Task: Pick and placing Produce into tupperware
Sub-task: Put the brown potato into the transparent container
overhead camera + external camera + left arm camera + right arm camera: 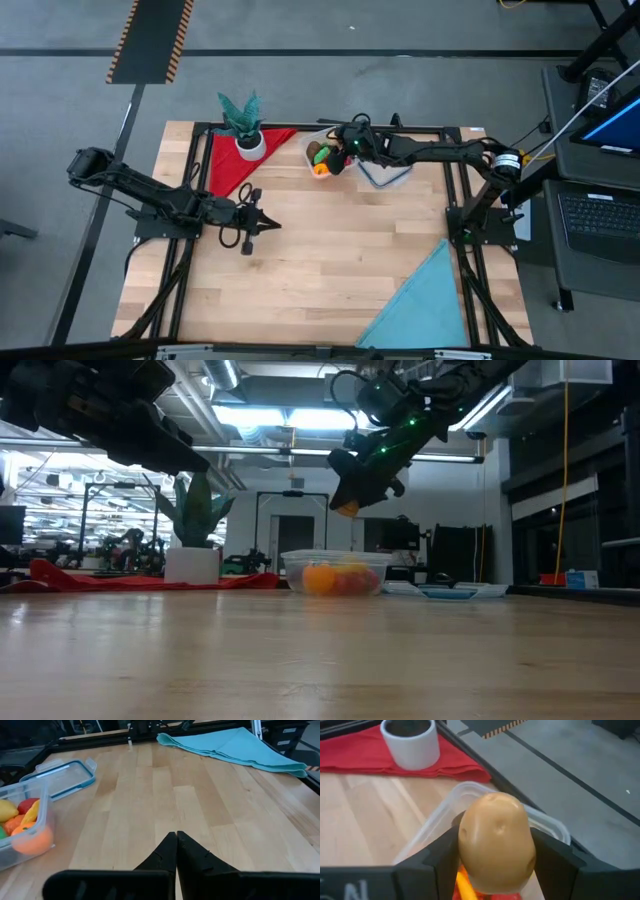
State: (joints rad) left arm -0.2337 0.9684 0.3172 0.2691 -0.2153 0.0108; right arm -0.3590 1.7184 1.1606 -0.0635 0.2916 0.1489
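Potato [496,842] pinched in the right gripper [495,855], above the tub [327,157].
Left gripper [262,223] waits left of centre in the overhead frame, fingers pressed together; farther back, top centre, the tub holds fruit [333,578], lid [384,173] beside it, plant [243,124] to its left.

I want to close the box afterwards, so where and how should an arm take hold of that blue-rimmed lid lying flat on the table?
The lid lies flat beside the tupperware, so there is little height to pinch. Probably best to come down from above onto a projecting edge tab, one finger outside the blue rim and one inside. The left gripper is free; the right gripper holds a potato.
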